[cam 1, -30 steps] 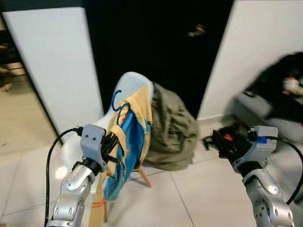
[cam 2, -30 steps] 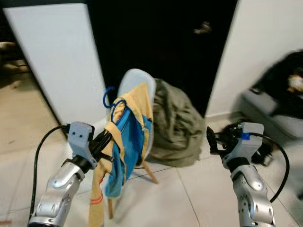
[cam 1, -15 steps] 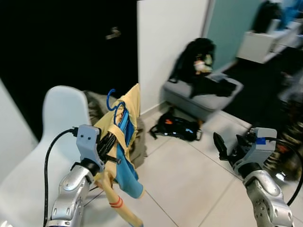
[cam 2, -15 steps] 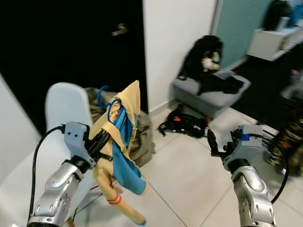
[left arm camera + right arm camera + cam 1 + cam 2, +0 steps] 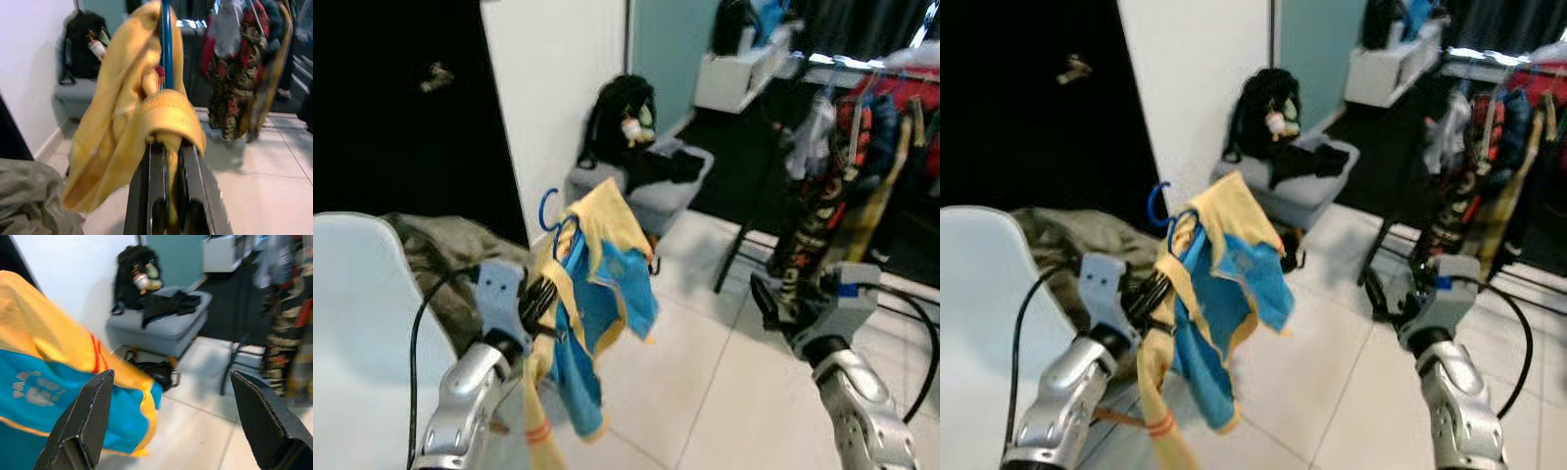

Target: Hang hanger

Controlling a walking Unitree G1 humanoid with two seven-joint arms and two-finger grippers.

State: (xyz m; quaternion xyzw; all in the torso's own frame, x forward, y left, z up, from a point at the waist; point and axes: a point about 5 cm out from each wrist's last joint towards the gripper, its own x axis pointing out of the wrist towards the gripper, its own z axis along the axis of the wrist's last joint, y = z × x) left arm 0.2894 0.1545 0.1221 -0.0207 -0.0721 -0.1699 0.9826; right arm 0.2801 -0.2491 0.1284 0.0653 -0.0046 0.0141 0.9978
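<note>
A blue hanger carries a yellow and blue garment; its hook points up. My left gripper is shut on the hanger and the yellow cloth, low at the left. In the left wrist view the hanger rises straight from between the fingers, wrapped in yellow fabric. My right gripper is held out at the right, open and holding nothing; its fingers stand wide apart. A clothes rack full of garments stands at the far right, well beyond both grippers.
A white chair is close on my left, with an olive garment behind it. A grey ottoman with a black backpack sits against the white wall. Pale floor tiles stretch toward the rack.
The camera has swung to the right: the chair slid left and the clothes rack came into view. The garment has swung out on the hanger. Both grippers hold as before.
</note>
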